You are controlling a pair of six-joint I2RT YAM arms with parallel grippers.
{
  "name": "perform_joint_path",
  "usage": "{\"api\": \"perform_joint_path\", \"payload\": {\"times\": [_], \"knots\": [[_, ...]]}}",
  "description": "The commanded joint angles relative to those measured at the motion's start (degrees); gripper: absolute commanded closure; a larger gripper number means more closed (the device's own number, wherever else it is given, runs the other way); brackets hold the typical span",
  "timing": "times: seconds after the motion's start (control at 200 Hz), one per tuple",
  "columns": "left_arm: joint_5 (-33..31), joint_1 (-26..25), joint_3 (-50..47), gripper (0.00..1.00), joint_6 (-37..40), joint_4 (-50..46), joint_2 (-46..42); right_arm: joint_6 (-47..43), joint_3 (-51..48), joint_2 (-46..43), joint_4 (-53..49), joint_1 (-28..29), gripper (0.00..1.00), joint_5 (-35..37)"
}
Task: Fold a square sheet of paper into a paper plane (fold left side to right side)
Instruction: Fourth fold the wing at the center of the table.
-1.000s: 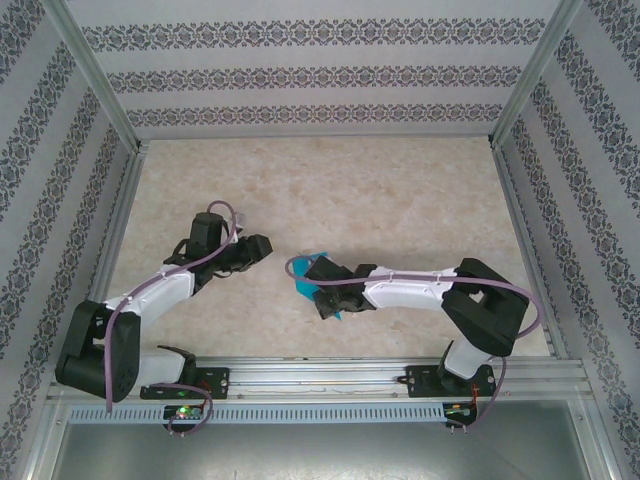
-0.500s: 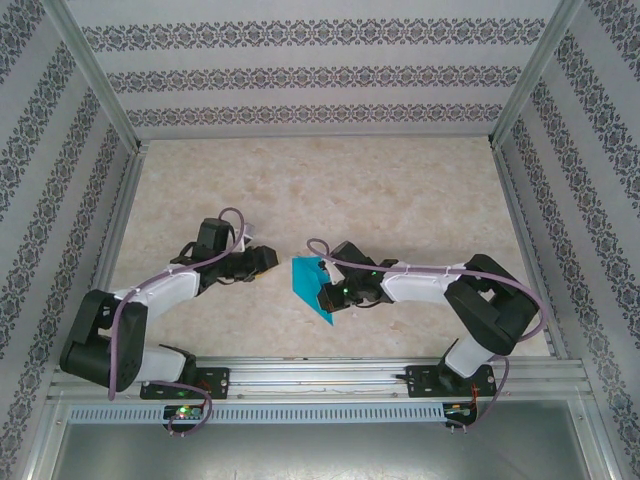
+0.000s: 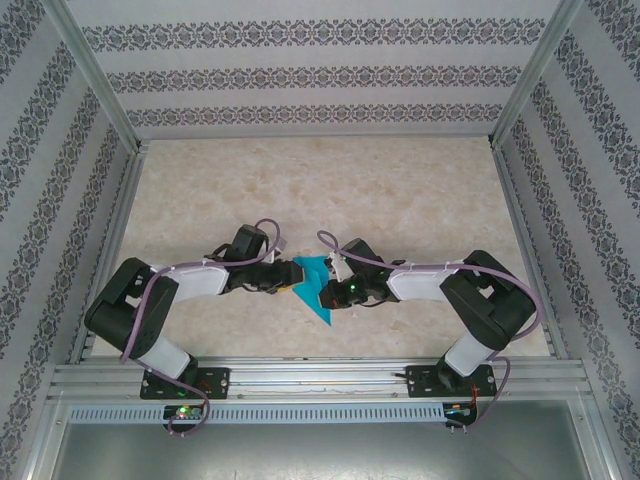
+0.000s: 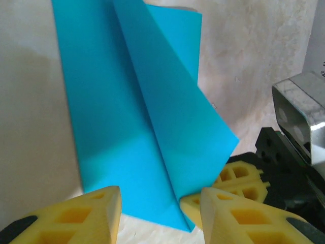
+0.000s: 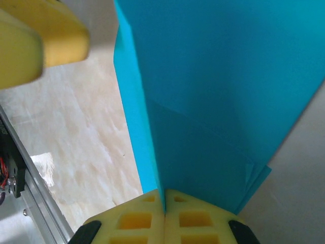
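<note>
The square sheet of paper (image 3: 314, 296) is teal, folded into a long pointed shape with a diagonal crease, and lies with one flap raised at the table's middle front. My right gripper (image 3: 335, 290) is shut on its edge; in the right wrist view the fingertips (image 5: 163, 202) pinch the paper (image 5: 218, 91), with one left pad (image 5: 30, 40) at the top left. My left gripper (image 3: 290, 272) has come in from the left and is open. In the left wrist view the paper's (image 4: 127, 127) lower edge lies between its spread fingers (image 4: 158, 201), untouched. The right gripper's pads (image 4: 238, 175) show beside it.
The beige table (image 3: 400, 200) stretches out behind both arms. An aluminium rail (image 3: 320, 372) runs along the near edge, and patterned walls (image 3: 320, 75) with metal posts close in the back and sides.
My left arm has swung right until its open fingers flank the paper. My right gripper, still shut on the paper, has shifted slightly and turned it so more teal shows.
</note>
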Motion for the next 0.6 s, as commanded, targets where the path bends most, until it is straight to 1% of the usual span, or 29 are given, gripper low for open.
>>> {"api": "perform_joint_path", "payload": {"times": [0.0,0.255,0.43,0.595], "knots": [[-1.71,-1.59,2.77,0.55,-0.55,2.18,2.17,0.12,-0.56,0.84,1.64,-0.65,1.00,-1.51],[-3.77,-3.47,6.34,0.55,0.75,0.22,6.56,0.38,-0.47,1.58,2.08,-0.91,1.00,-1.92],[-6.29,-3.75,8.12,0.56,1.65,-3.84,8.41,0.48,-0.47,1.85,2.14,-1.08,1.00,-2.08],[-8.90,-3.85,9.99,0.56,2.99,-9.02,9.89,0.47,-0.30,2.35,2.25,-1.16,0.97,-2.47]]}}
